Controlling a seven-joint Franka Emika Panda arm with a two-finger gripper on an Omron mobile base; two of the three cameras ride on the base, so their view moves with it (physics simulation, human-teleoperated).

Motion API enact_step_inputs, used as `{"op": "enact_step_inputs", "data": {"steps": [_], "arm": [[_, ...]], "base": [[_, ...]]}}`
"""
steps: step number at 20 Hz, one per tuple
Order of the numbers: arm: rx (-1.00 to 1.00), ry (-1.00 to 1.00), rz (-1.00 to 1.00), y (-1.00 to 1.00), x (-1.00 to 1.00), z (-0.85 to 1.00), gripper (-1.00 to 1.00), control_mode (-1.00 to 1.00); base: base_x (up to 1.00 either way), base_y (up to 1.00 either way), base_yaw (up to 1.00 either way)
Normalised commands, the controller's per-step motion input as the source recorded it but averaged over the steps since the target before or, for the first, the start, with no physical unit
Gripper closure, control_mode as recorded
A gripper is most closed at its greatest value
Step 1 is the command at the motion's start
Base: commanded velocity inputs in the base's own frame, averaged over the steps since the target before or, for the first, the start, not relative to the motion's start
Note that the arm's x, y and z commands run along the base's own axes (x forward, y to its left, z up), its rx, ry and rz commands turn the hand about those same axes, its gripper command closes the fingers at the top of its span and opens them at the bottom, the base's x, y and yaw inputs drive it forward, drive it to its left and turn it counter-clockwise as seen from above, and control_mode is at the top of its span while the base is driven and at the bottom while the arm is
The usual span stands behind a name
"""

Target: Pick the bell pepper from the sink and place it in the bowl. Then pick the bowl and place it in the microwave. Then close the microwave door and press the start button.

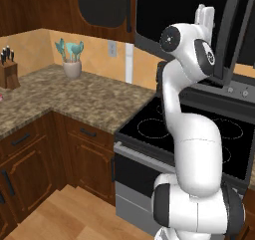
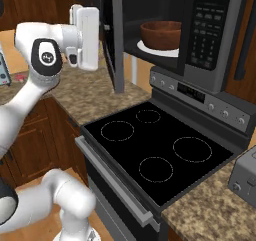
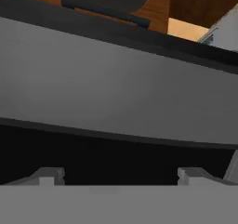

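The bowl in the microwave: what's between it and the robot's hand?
The open microwave door. In the right base view it stands edge-on between the gripper and the bowl.

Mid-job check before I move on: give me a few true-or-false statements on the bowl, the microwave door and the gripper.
1. The bowl sits on the white plate inside the microwave. True.
2. The microwave door is shut. False: it stands open.
3. The gripper holds the bowl. False: its jaws are open and empty, facing the door.
4. The stovetop has a pot on it. False: its burners are bare.
5. A toaster stands right of the stove. True.
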Motion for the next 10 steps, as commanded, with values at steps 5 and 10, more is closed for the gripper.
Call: {"op": "enact_step_inputs", "data": {"steps": [5,10], "arm": [[0.00,0.00,-0.08,-0.53,0.59,-0.04,-1.00,-1.00],[0.00,0.00,0.00,-0.52,0.55,-0.28,-1.00,-1.00]], "base": [[0.00,0.00,0.00],[0.00,0.00,0.00]]}}
